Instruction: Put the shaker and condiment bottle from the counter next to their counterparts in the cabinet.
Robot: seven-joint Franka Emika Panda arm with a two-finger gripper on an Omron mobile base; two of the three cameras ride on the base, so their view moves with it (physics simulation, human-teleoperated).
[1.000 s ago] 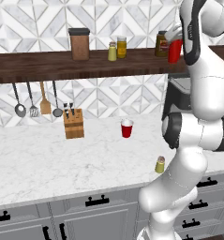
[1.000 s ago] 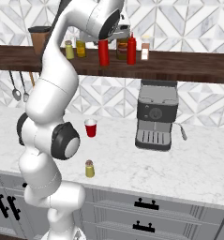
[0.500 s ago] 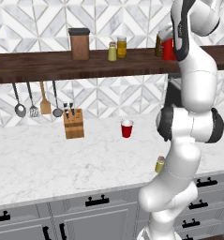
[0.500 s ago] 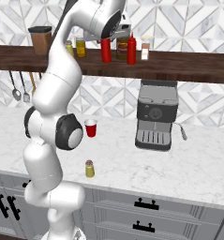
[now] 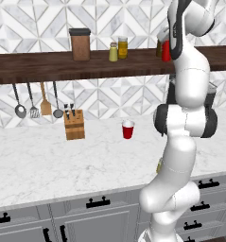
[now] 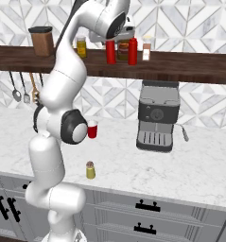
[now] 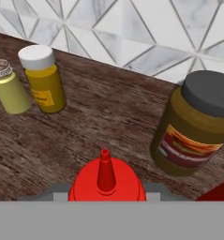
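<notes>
Hand view: gripper (image 6: 115,43) pinches condiment bottle (image 7: 106,180) | bottle now lower, over cabinet (image 7: 108,122) plank, beside counterpart (image 6: 132,51) | placing nearly done | shaker (image 6: 90,170) far below on counter (image 6: 190,165).

No legible text — only blurred, unreadable labels on the dark-lidded jar (image 7: 195,131) and yellow bottle (image 7: 44,79).

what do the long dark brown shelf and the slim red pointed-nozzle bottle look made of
The long dark brown shelf looks like matte wood: streaky grain shows. The slim red pointed-nozzle bottle under the gripper looks like smooth plastic, uniformly red with a soft sheen; being rendered, that is a guess.
</notes>
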